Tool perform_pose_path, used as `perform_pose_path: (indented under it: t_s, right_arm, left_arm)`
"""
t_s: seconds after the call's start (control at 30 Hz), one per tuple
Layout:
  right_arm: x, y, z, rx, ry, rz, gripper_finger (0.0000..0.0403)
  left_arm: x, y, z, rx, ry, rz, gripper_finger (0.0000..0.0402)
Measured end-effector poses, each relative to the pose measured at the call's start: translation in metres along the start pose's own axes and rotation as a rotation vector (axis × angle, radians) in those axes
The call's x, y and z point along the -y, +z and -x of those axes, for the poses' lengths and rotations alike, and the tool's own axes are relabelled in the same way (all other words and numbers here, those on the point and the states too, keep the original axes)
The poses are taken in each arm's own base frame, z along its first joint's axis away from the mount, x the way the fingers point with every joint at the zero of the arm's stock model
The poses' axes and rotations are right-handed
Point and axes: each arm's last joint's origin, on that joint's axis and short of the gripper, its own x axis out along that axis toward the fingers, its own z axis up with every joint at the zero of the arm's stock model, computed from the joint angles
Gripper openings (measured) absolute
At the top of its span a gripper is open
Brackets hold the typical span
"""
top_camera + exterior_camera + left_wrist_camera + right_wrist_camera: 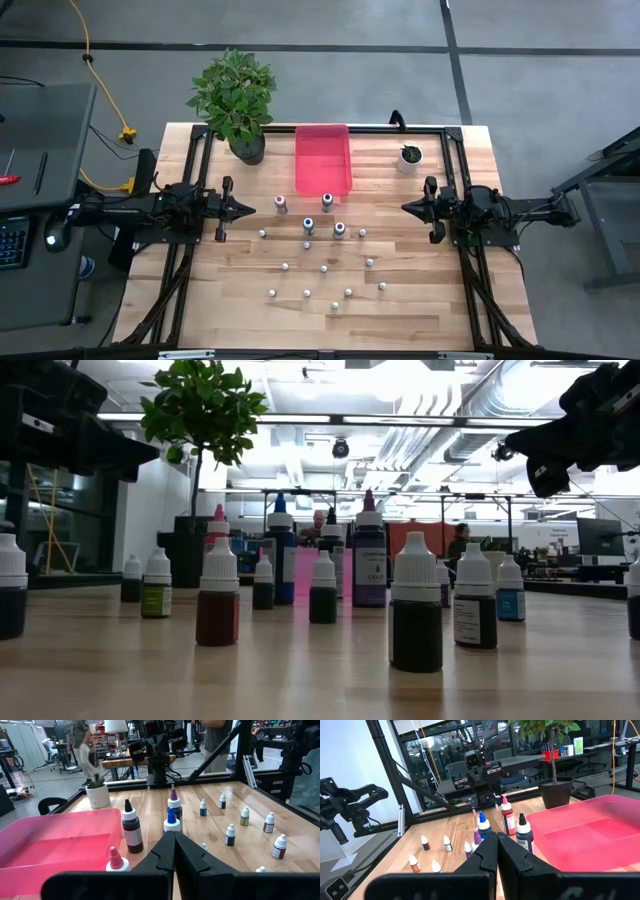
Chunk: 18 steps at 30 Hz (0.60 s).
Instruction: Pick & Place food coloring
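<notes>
Food coloring bottles (323, 268) all stand upright on the wooden table (420, 310), long axes vertical, scattered between the two grippers and none held. Left gripper (248, 209) has jaws pressed together; the pink-capped bottle (280, 203) sits just ahead of its tips, nearest pick. Right gripper (408, 208) is also closed and empty, farther from any bottle. Bottles are small smooth plastic, white or coloured cone caps; pink tray (323, 160) is glossy, rectangular, empty, beyond the tall bottles. Potted plant (236, 97) beside it.
</notes>
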Motion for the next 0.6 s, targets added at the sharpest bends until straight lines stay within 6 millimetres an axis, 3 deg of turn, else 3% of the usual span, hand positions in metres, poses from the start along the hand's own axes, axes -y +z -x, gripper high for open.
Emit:
perform_pose_path:
  t_s: [0.6]
  right_arm:
    - [-0.0005,0.0034,0.0,0.037,0.0,-0.004,0.0]
  left_arm:
    - [0.0,0.0,0.0,0.0,0.0,0.0,0.0]
